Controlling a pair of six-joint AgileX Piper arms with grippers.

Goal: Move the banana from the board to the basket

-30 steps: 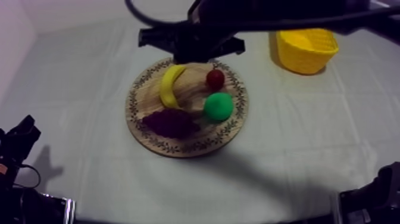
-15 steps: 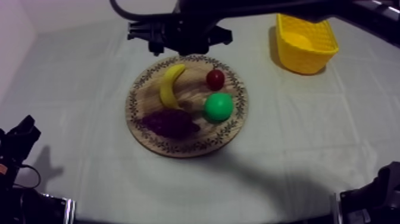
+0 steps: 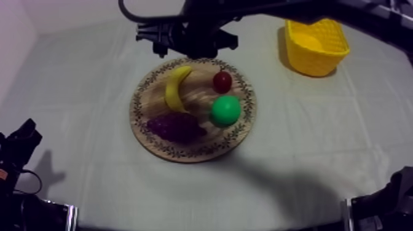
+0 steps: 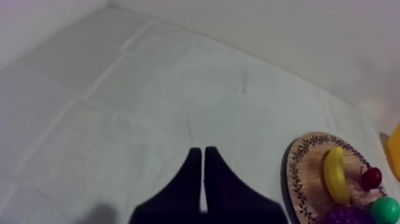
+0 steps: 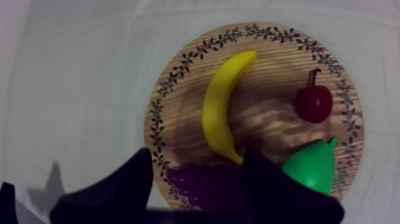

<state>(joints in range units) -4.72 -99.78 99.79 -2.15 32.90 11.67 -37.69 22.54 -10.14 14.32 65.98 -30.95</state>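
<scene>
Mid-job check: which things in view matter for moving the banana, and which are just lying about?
In the job: banana, wooden board, yellow basket, right gripper (open, over the board).
Lying about: pear, grapes, small red fruit, left gripper (shut, off the board).

Banana [image 5: 221, 107] smooth, glossy; board [image 5: 271, 59] grained wood; cloth [image 3: 319, 135] matt, creased.

You get dim, soft light from above; the right arm [image 3: 258, 7] throws a broad, faint shadow over the cloth [image 3: 74, 92] and mottled shade across the wooden board [image 5: 178, 89].
</scene>
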